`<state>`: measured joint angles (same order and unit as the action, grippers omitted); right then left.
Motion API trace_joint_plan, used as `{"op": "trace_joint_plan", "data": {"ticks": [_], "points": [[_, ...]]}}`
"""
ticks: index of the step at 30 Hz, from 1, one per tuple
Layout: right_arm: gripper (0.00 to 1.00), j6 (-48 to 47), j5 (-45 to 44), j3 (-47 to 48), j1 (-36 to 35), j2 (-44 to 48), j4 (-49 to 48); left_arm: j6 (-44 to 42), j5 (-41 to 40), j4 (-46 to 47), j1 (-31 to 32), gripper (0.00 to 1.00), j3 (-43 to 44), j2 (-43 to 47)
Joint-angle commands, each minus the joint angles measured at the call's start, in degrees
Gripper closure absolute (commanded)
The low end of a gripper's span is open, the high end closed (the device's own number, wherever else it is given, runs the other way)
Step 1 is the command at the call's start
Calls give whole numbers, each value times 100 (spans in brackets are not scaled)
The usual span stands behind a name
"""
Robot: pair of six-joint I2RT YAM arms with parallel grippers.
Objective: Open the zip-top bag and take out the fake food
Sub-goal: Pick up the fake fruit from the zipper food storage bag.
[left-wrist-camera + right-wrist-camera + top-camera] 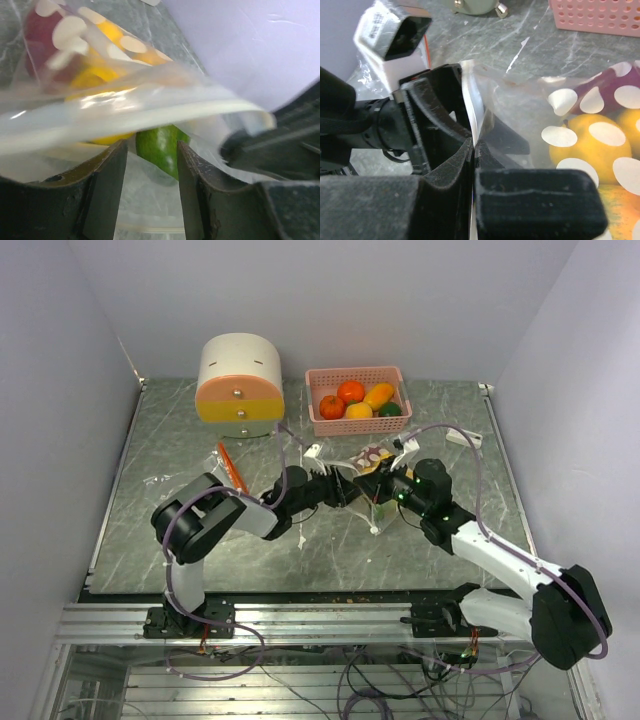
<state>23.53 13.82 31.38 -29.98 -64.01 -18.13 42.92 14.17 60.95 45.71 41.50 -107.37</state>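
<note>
Zip-top bag: clear, crinkled film printed with white dots, held up off the table between the two grippers near the middle of the surface; its thick pale zip strip is seen running across the left wrist view.
Fake food: seen inside the bag. Rounded, glossy plastic pieces are pressed against the film: yellow, orange, a dark purple-red one and a smooth green one lowest.
Right gripper: foam-textured black pads are brought together on a thin edge of the bag film, with no gap left between them.
Left gripper: hard dark fingers are set a narrow gap apart. Film and the green piece are seen through the gap, and the zip strip lies just above the fingertips. A firm hold on the bag cannot be made out.
Basket: pink perforated plastic, rectangular, placed at the far edge of the table.
Basket fruits: shiny round pieces in orange, red, yellow and green are lying inside the basket.
Carrot-shaped piece: slim, orange, lying on the table beside the left arm.
Drawer box: rounded, banded cream, orange and yellow, standing left of the basket.
Table: grey-green marbled surface with pale veins.
</note>
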Motion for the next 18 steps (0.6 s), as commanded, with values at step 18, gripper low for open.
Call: {"op": "trace_joint_plan", "data": {"ticks": [18], "points": [[100, 25, 168, -14, 1, 536, 16, -257, -599, -1349, 65, 42, 99, -320]]}}
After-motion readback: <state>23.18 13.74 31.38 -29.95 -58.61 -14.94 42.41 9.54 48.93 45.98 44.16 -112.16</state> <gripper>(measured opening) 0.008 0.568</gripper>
